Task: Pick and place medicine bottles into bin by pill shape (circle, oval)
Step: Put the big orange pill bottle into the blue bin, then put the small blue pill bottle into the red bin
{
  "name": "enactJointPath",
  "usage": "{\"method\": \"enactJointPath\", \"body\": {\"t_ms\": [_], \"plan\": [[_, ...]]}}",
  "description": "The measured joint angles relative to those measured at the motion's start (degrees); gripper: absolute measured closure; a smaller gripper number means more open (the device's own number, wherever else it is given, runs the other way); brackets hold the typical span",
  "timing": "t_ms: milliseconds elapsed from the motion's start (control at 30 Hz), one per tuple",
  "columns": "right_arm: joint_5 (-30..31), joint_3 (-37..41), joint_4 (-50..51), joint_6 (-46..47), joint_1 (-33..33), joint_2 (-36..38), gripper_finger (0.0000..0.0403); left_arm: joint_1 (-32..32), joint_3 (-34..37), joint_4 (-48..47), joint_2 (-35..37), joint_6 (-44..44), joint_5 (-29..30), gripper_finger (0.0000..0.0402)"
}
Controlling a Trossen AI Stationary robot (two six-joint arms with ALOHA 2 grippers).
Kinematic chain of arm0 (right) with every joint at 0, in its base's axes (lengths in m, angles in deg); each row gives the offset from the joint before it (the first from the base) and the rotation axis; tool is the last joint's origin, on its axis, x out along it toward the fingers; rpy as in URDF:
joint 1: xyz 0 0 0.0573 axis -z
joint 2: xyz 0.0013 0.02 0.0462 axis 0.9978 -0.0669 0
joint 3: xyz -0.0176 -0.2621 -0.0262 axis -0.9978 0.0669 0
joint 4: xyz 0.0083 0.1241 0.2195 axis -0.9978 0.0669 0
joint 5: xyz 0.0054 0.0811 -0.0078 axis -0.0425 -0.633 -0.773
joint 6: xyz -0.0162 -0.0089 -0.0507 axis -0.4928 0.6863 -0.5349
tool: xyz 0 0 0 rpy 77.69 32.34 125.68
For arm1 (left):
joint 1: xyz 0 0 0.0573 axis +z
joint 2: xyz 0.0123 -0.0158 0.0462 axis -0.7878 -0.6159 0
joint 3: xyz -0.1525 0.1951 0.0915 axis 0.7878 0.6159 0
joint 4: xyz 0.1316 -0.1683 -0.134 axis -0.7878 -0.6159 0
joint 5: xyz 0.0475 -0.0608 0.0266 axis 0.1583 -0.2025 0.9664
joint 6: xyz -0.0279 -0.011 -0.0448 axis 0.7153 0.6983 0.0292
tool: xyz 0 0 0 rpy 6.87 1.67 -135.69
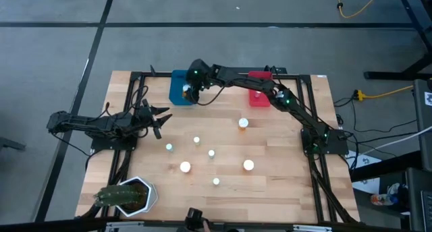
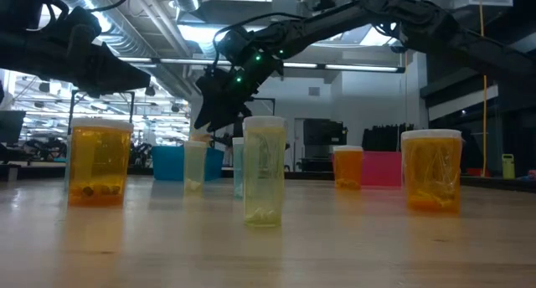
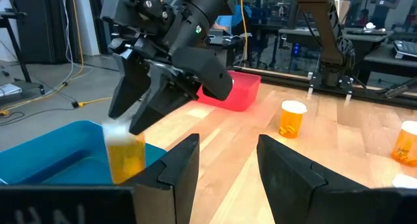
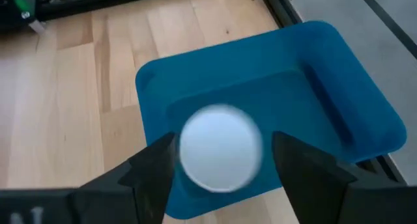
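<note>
The left wrist view and the high view show the amber body of the bottle [image 3: 126, 155] the right gripper [image 3: 140, 120] has just let go over the blue bin [image 3: 45, 159]; the right wrist view shows just its white cap [image 4: 219, 147] between the fingers [image 4: 153, 168], above the same bin [image 4: 339, 87]. From above, the right arm reaches across the table's far edge, past the red bin [image 1: 259, 97], to the blue bin [image 1: 178, 89]. The left gripper [image 1: 160, 121] is held raised at the left side, fingers apart. Seven bottles [image 1: 243, 123] stand loose on the table [image 1: 283, 185], plus the one just let go; two bins.
</note>
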Motion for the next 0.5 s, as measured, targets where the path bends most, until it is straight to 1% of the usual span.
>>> {"method": "enactJointPath", "body": {"t_ms": [133, 300, 400, 500], "plan": [[0.0, 0.0, 0.0, 0.0, 0.0, 0.0, 0.0136, 0.0, 0.0, 0.0, 0.0, 0.0, 0.0, 0.0255], [0.0, -0.1, 0.7, 0.2, 0.0, 0.1, 0.0131, 0.0, 0.0, 0.0, 0.0, 0.0, 0.0, 0.0255], [0.0, -1.8, 5.5, 0.2, -0.1, 0.7, 0.0131, 0.0, 0.0, 0.0, 0.0, 0.0, 0.0, 0.0255], [0.0, -1.0, 11.7, 0.2, -0.3, 4.0, 0.0131, 0.0, 0.0, 0.0, 0.0, 0.3, 0.0, 0.0255]]}}
